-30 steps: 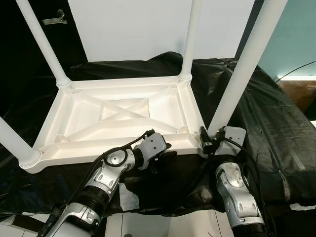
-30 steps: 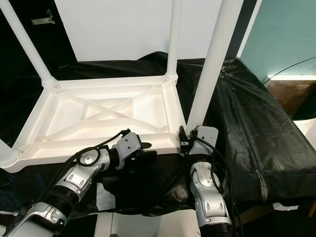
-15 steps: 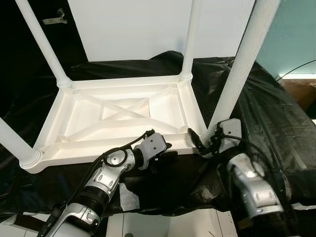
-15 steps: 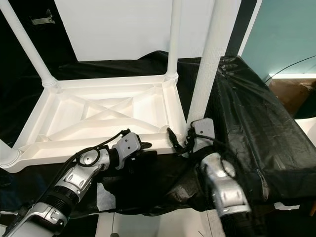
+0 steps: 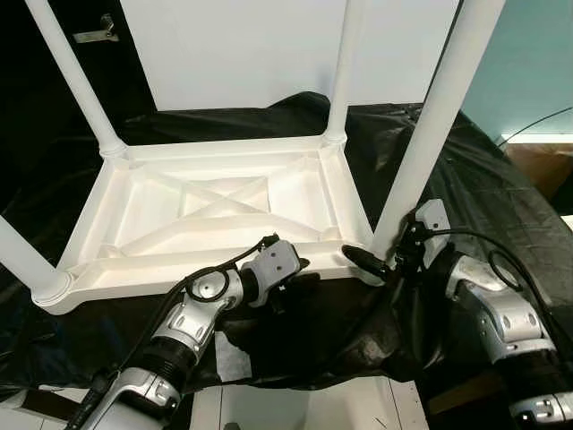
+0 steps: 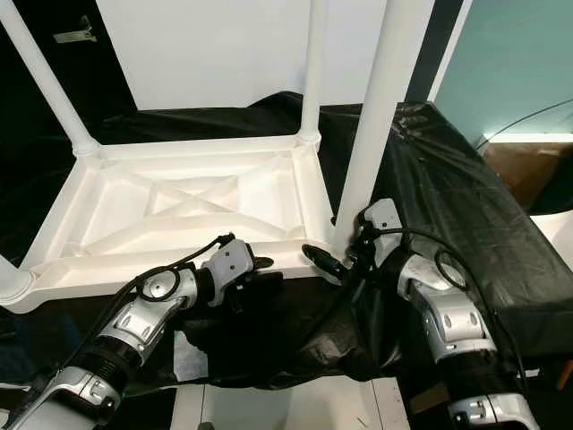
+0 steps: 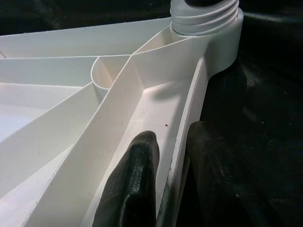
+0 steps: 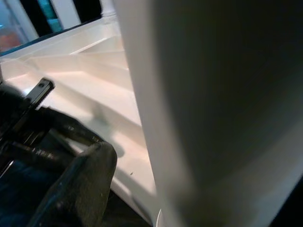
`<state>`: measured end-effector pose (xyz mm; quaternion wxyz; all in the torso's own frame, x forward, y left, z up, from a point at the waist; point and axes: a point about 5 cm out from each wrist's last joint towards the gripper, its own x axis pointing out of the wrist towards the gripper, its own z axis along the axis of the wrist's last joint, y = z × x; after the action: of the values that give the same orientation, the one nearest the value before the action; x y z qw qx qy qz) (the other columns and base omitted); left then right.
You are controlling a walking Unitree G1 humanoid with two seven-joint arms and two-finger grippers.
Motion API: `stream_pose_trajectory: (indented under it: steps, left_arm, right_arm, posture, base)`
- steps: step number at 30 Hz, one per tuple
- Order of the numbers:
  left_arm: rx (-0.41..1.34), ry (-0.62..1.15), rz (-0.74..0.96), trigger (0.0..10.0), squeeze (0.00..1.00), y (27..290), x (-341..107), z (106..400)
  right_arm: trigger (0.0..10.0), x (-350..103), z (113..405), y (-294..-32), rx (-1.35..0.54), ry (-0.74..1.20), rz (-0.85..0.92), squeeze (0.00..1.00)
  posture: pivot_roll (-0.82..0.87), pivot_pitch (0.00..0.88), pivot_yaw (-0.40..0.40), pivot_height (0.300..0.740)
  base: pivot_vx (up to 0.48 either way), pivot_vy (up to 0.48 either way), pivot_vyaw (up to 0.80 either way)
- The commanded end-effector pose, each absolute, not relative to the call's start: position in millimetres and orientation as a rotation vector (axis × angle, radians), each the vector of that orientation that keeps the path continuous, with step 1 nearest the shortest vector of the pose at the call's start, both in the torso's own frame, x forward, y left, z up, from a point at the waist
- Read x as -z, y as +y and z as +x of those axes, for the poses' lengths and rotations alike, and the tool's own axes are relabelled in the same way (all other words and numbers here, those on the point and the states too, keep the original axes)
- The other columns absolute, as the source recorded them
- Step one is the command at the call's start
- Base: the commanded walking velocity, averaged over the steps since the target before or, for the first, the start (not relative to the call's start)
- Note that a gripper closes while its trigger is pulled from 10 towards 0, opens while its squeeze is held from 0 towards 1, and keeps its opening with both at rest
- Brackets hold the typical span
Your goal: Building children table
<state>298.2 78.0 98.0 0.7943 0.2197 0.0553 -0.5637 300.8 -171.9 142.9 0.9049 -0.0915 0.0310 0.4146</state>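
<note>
A white plastic children's table [image 5: 224, 193] lies upside down on black sheeting, with its legs standing up. My left gripper [image 5: 300, 279] is shut on the table's near rim [image 7: 189, 109], one finger [image 7: 135, 179] inside the wall and the other outside. The near right leg [image 5: 430, 125] rises from the front right corner socket. My right gripper [image 5: 367, 256] is at the base of that leg and is open. One finger [image 8: 83, 187] lies level in front of the leg with a small gap, and the other is hidden behind the leg [image 8: 222, 94].
Black plastic sheeting [image 5: 501, 197] covers the work surface and hangs over its front edge. A white panel [image 5: 242, 54] stands behind the table. A scrap of white paper [image 5: 235, 354] lies near my left forearm. White floor [image 5: 295, 408] lies below the front edge.
My right arm has swung out to the right and its wrist has turned, so the fingers now lie level at the leg's base instead of pointing up. The left gripper has kept its hold.
</note>
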Motion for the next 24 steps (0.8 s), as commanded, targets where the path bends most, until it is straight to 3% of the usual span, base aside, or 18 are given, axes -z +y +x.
stream_pose_trajectory:
  steps: [1,5,7,19,24]
  left_arm:
    - [1.261,0.252,0.468,10.0,0.00,80,-70,284]
    - [1.259,0.250,0.468,10.0,0.00,79,-71,284]
    - [1.259,0.250,0.469,10.0,0.00,80,-71,284]
    - [1.265,0.247,0.469,10.0,0.00,77,-71,285]
    - [1.266,0.249,0.468,10.0,0.00,77,-70,284]
  right_arm:
    - [10.0,-138,302,-170,-0.913,0.107,-0.200,0.00]
    - [10.0,-135,301,-174,-0.960,0.144,-0.218,0.00]
    - [0.0,-135,300,-177,-0.983,0.157,-0.241,0.00]
    - [0.0,-136,302,-185,-0.986,0.164,-0.264,0.00]
    - [0.0,-127,295,-177,-0.967,0.164,-0.207,0.00]
  posture:
    - [0.02,0.020,-0.033,0.740]
    - [0.02,0.020,-0.032,0.740]
    - [0.01,0.021,-0.031,0.740]
    - [0.01,0.022,-0.028,0.740]
    - [0.01,0.021,-0.030,0.740]
  base:
    - [0.000,0.000,0.00]
    - [0.000,0.000,0.00]
    - [0.000,0.000,0.00]
    - [0.000,0.000,0.00]
    - [0.000,0.000,0.00]
